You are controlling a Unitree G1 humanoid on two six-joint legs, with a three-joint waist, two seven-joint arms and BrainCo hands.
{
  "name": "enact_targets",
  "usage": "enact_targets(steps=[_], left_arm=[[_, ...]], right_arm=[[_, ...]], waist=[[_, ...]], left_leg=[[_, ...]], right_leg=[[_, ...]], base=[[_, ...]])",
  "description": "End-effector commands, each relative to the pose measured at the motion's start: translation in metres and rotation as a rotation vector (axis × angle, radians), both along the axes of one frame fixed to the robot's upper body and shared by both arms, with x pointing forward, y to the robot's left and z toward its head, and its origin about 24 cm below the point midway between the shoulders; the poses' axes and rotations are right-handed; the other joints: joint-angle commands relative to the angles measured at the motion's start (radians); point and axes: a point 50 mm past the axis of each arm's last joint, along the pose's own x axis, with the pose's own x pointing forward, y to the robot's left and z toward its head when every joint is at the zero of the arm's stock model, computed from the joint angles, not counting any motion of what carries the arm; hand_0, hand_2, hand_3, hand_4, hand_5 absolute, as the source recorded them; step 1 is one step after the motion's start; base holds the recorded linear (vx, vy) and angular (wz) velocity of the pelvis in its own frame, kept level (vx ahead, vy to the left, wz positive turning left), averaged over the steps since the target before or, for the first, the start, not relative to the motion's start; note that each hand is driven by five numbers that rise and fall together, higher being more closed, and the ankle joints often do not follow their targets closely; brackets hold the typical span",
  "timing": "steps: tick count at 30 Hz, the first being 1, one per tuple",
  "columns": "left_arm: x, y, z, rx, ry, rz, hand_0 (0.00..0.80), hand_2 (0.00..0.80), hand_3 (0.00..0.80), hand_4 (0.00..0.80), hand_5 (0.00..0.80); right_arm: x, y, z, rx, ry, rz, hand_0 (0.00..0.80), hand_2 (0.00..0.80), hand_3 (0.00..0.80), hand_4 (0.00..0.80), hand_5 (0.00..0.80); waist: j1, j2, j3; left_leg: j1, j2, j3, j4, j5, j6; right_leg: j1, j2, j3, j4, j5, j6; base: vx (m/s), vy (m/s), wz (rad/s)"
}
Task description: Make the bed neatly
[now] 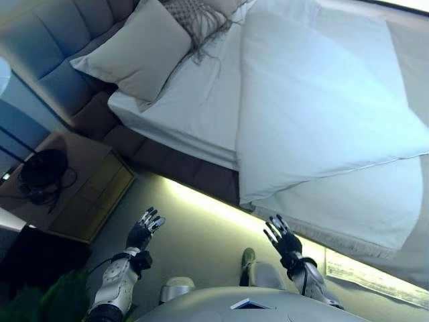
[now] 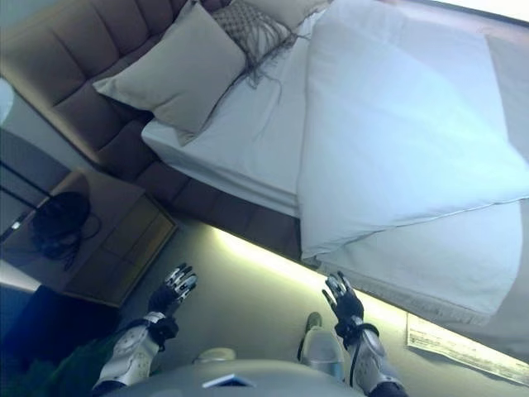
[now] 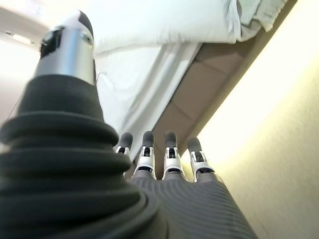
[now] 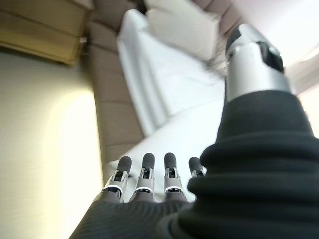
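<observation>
Hands: left hand [image 1: 145, 228] and right hand [image 1: 281, 236] were both spread, empty, short of the bed [image 1: 201, 111]. Duvet [image 1: 322, 100]: white, lying skewed on the bed, one corner overhanging its near side. Advised: gripping that edge with both hands and drawing it square toward the pillow [image 1: 137, 50].

The right hand [image 4: 149, 199] (fingers straight, empty) points at the white duvet [image 4: 199, 134] and pillow [image 4: 182, 25].
</observation>
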Motion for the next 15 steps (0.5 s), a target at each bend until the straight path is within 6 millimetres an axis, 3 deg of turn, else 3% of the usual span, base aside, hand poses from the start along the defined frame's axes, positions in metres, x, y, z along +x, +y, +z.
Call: enact_targets(steps=[1,3,6,10,13,15], left_arm=[[0.019,0.003,0.021,0.01,-0.157,0.021,0.0,0.0,0.0,0.0,0.0],[0.02,0.001,0.02,0.0,-0.16,0.021,0.0,0.0,0.0,0.0,0.0],[0.024,-0.002,0.022,-0.005,-0.172,-0.003,0.0,0.0,0.0,0.0,0.0],[0.03,-0.006,0.022,-0.005,-0.158,-0.018,0.0,0.0,0.0,0.0,0.0],[0.025,-0.006,0.017,0.002,-0.133,-0.007,0.0,0.0,0.0,0.0,0.0],[0.017,-0.003,0.014,0.008,-0.113,-0.005,0.0,0.0,0.0,0.0,0.0]], right_arm=[[0.005,-0.007,0.011,0.009,-0.071,0.035,0.0,0.0,0.0,0.0,0.0],[0.007,-0.009,0.011,0.009,-0.07,0.02,0.0,0.0,0.0,0.0,0.0],[0.01,-0.007,0.012,0.024,-0.077,-0.001,0.0,0.0,0.0,0.0,0.0],[0.008,-0.005,0.015,0.021,-0.072,-0.005,0.0,0.0,0.0,0.0,0.0],[0.003,-0.001,0.014,0.033,-0.067,0.024,0.0,0.0,0.0,0.0,0.0],[-0.004,0.003,0.01,0.04,-0.053,0.042,0.0,0.0,0.0,0.0,0.0]], waist=[[0.004,-0.05,0.002],[0.008,-0.053,0.011],[0.03,-0.044,0.024],[0.046,-0.005,0.026],[0.073,0.019,0.03],[0.096,0.025,0.029]], left_leg=[[-0.126,-0.1,0.019,0.304,0.234,0.072],[-0.186,-0.078,0.033,0.335,0.246,0.079],[-0.206,-0.052,0.025,0.143,0.265,0.082],[-0.218,-0.006,-0.002,-0.211,0.354,0.027],[-0.248,-0.007,-0.026,-0.397,0.413,-0.007],[-0.274,-0.023,-0.037,-0.472,0.425,-0.012]], right_leg=[[0.03,-0.019,0.036,-0.004,-0.017,0.009],[0.047,-0.009,0.042,0.013,-0.037,-0.006],[0.079,0.009,0.041,0.028,-0.073,0.001],[0.135,0.031,0.04,0.002,-0.111,0.015],[0.188,0.04,0.042,-0.004,-0.147,0.022],[0.232,0.039,0.048,0.0,-0.177,0.025]], base=[[0.213,-0.209,-0.19],[0.216,-0.169,-0.24],[0.246,-0.056,-0.15],[0.29,0.083,0.0],[0.362,0.071,0.05],[0.412,0.039,-0.09]])
